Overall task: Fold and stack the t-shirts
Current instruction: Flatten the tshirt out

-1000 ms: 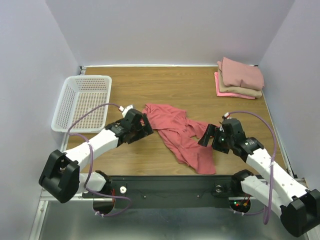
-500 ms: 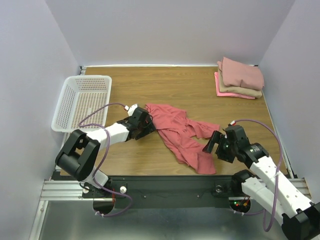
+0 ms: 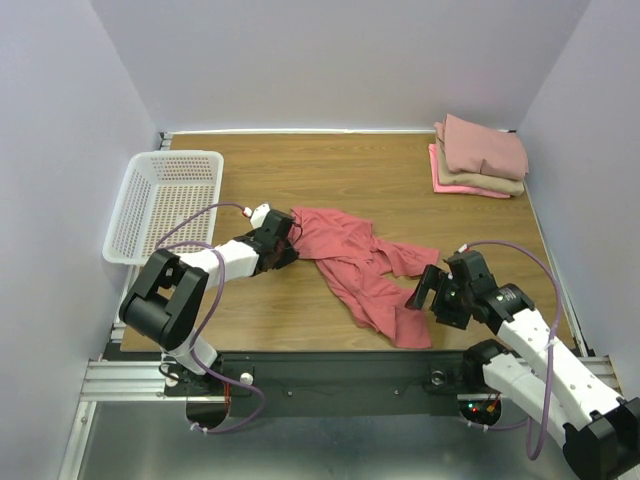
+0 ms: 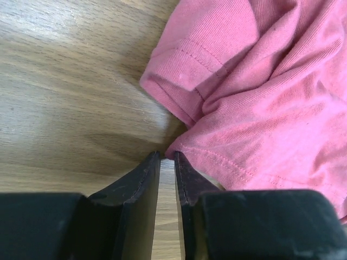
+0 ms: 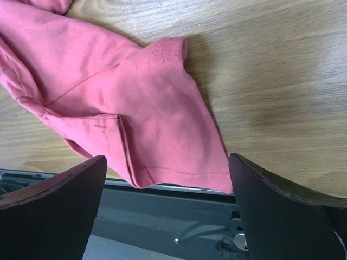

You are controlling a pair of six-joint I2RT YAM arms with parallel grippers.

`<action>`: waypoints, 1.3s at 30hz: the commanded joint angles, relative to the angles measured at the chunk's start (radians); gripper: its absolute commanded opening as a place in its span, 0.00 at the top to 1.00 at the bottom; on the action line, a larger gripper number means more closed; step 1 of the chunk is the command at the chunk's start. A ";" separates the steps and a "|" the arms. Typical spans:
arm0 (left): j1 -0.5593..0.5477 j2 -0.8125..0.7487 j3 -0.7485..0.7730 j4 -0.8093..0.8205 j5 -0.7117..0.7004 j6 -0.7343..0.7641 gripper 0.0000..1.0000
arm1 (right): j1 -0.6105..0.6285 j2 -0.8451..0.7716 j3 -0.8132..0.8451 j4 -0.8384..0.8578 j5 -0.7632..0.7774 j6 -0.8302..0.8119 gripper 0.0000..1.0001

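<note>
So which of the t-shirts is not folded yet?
The coral-red t-shirt, lying crumpled near the front; the other three sit folded in a stack at the far right corner.

A white plastic mesh basket (image 3: 128, 205) sits at the left edge of the wood-grain desk (image 3: 340, 175), toward its far corner; pale lilac walls (image 3: 340, 60) surround it.

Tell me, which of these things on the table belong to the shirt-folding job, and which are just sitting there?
Part of the job:
- crumpled coral-red shirt, mid-table
- stack of folded shirts, far right corner

Just lying about:
- white mesh basket, at the left edge
</note>
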 commanded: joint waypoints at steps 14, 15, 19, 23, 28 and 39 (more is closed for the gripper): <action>0.010 -0.020 0.001 0.163 -0.014 0.132 0.56 | 0.007 0.004 -0.006 -0.023 0.000 0.004 0.00; 0.010 -0.017 -0.011 0.180 -0.007 0.146 0.56 | 0.007 0.004 -0.004 -0.024 0.001 0.004 0.00; 0.013 0.020 -0.002 0.193 0.013 0.160 0.65 | 0.007 0.007 0.000 -0.026 0.009 0.006 0.00; 0.013 0.031 -0.007 0.197 0.070 0.164 0.73 | 0.007 0.012 0.005 -0.029 0.012 0.006 0.00; 0.013 -0.061 -0.062 0.177 0.084 0.155 0.73 | 0.007 0.011 0.008 -0.029 0.018 0.013 0.00; 0.013 -0.032 -0.078 0.210 0.120 0.158 0.71 | 0.007 0.001 0.006 -0.030 0.026 0.009 0.00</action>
